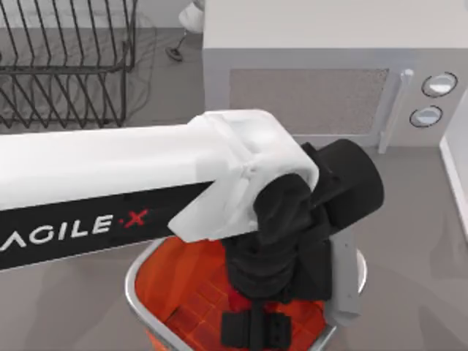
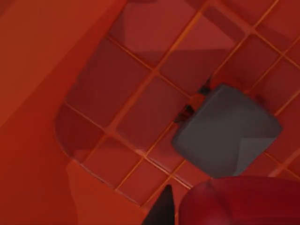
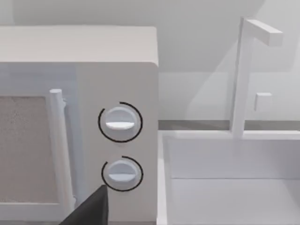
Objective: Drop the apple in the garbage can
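Left gripper (image 1: 252,329) hangs inside the mouth of the garbage can (image 1: 139,292), pointing down over its orange floor. A patch of red shows just above its black fingers in the top view, and the left wrist view shows the apple (image 2: 239,201) as a dark red round shape close to the camera, next to one black fingertip (image 2: 161,211). From this the gripper looks closed on the apple, held above the gridded floor and the grey square (image 2: 227,131) that lies on it. The can stands at the near edge of the table (image 1: 417,241), a little right of the middle, with its silver rim curving around the gripper. My left arm (image 1: 110,183) reaches across from the left side. Behind the can stands a white microwave (image 1: 322,88) with two round knobs, and a wire dish rack (image 1: 66,66) sits at the far left. The right gripper (image 3: 89,211) is parked facing the microwave's knobs and a white sink (image 3: 229,178) beside it; whether it is open or closed cannot be told.
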### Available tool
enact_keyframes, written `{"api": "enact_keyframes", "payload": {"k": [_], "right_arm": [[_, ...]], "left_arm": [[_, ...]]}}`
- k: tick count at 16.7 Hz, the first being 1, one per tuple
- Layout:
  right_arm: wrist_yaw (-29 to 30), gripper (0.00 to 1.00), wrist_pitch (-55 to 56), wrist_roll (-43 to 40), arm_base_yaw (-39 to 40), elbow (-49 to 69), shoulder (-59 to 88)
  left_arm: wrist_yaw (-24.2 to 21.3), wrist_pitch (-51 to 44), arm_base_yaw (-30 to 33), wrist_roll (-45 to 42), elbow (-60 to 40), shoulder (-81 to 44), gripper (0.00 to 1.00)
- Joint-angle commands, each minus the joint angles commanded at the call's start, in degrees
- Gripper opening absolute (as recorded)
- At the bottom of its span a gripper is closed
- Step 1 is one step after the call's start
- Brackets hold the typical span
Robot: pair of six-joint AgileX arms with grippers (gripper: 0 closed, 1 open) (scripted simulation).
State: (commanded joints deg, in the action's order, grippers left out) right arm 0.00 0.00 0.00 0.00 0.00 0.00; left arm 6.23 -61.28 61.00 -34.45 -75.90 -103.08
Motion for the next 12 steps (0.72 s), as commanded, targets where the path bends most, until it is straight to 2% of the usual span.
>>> {"api": "enact_keyframes", "payload": {"k": [6, 12], "right_arm": [[0.0, 1.0, 0.0, 0.0, 0.0, 0.0, 0.0], [0.0, 1.0, 0.0, 0.0, 0.0, 0.0, 0.0]], "left_arm": [[0.0, 0.0, 0.0, 0.0, 0.0, 0.0, 0.98], [0.0, 0.0, 0.0, 0.0, 0.0, 0.0, 1.0]]}}
